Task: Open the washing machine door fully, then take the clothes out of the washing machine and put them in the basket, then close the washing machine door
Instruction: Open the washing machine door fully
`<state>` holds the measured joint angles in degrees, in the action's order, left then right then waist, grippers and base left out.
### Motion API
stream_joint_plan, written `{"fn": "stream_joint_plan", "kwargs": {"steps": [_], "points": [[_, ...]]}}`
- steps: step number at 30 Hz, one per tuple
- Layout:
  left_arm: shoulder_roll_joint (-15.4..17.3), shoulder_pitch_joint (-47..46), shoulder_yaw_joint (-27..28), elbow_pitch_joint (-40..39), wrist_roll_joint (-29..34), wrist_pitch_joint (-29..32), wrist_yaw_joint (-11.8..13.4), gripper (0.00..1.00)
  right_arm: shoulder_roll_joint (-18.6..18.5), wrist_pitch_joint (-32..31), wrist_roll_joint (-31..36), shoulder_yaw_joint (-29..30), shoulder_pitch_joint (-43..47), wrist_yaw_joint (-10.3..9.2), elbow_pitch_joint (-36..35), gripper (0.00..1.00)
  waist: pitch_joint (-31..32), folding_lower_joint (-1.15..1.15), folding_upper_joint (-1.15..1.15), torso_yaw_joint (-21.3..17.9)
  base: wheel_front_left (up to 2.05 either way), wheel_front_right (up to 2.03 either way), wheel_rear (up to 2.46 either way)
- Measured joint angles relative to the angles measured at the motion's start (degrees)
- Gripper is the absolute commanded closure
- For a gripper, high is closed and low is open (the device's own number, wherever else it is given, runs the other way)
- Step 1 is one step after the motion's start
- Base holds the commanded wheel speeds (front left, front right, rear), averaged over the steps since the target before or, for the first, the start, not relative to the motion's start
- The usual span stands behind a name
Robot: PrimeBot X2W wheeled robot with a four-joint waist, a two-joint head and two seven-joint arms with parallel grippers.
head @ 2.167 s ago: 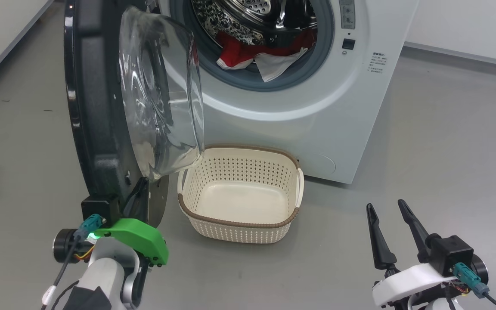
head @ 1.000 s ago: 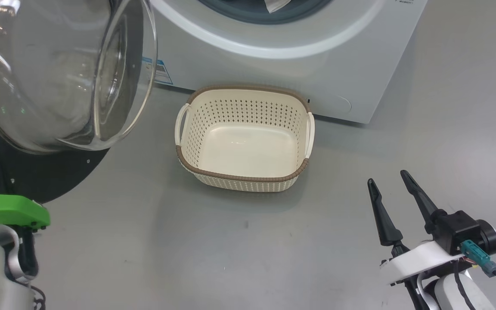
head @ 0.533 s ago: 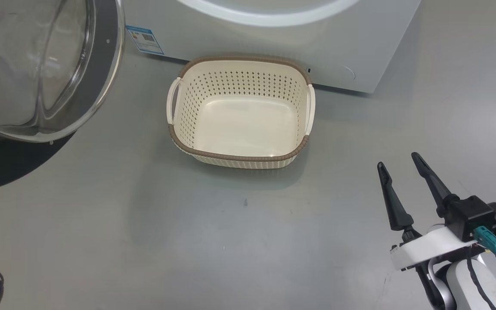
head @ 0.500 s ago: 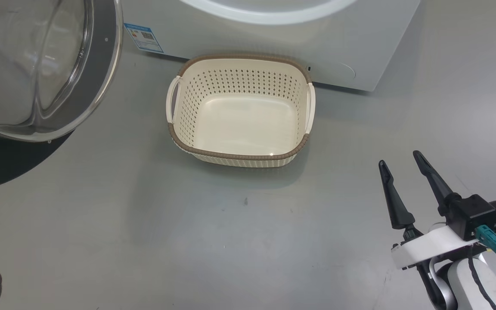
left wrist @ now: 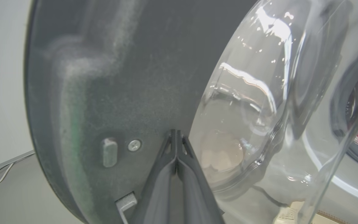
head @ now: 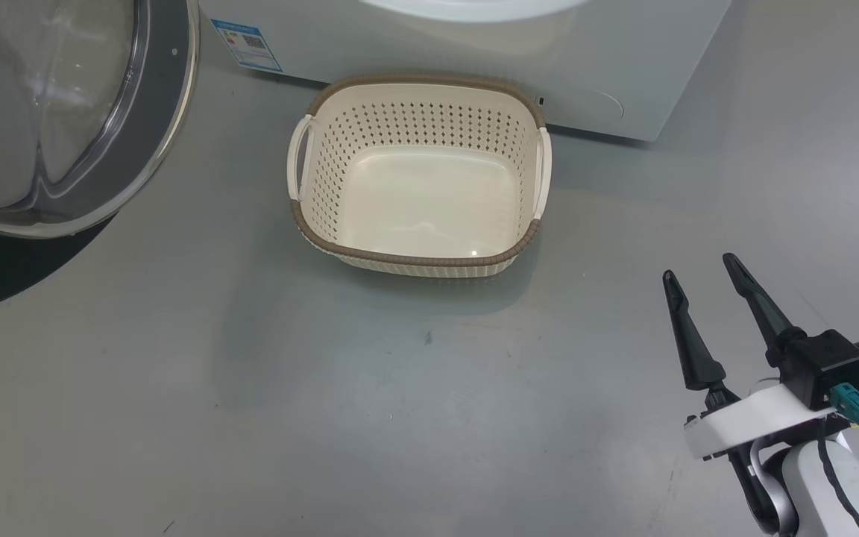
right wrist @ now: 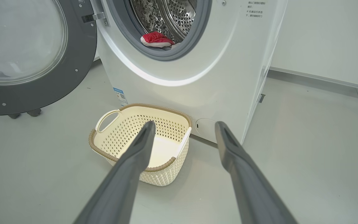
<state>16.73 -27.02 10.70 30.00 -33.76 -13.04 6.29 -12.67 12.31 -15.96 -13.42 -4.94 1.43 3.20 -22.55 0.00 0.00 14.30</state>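
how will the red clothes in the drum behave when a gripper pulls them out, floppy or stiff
Probably floppy: the clothes lie crumpled in a soft heap at the front of the washing machine opening, so they should drape from a pinch. Likely light, being a small bundle. A trailing end might catch on the grey door seal.

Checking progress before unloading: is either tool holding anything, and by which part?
Nothing is held. The left tool is shut on nothing, tips at the dark inner face of the washing machine door; the right tool is open and empty.
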Motion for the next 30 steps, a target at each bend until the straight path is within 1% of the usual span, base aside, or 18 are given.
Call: {"fn": "stream_joint_plan", "kwargs": {"steps": [7, 12, 22, 30], "points": [[-0.24, 0.0, -0.92, 1.23, 0.52, -0.15, 0.04, 1.0, 0.16, 0.02, -0.01, 0.0, -0.51, 0.04, 0.94, 0.0, 1.27, 0.0, 0.0, 0.09, 0.0, 0.0, 0.0], [-0.23, 0.02, -1.82, 1.94, 1.37, -0.21, 0.05, 1.0, 0.93, 0.11, -0.04, -0.15, -0.51, 0.27, 1.99, 0.0, 2.85, 0.0, 0.0, 0.05, 0.0, 0.0, 0.0], [-1.08, 1.04, -6.25, 2.34, 4.79, -0.24, -0.13, 1.0, 3.23, 0.71, -0.7, -0.38, -0.51, 0.29, 4.48, 0.0, 7.5, 0.0, 0.0, -0.5, 0.0, 0.0, 0.0], [-2.63, 4.54, -11.78, 0.46, 8.04, -0.7, -2.64, 1.0, 5.15, 1.4, -1.59, 0.03, -0.45, 0.18, 6.25, 0.0, 12.53, 0.0, 0.0, -2.22, 0.0, 0.0, 0.0]]}}
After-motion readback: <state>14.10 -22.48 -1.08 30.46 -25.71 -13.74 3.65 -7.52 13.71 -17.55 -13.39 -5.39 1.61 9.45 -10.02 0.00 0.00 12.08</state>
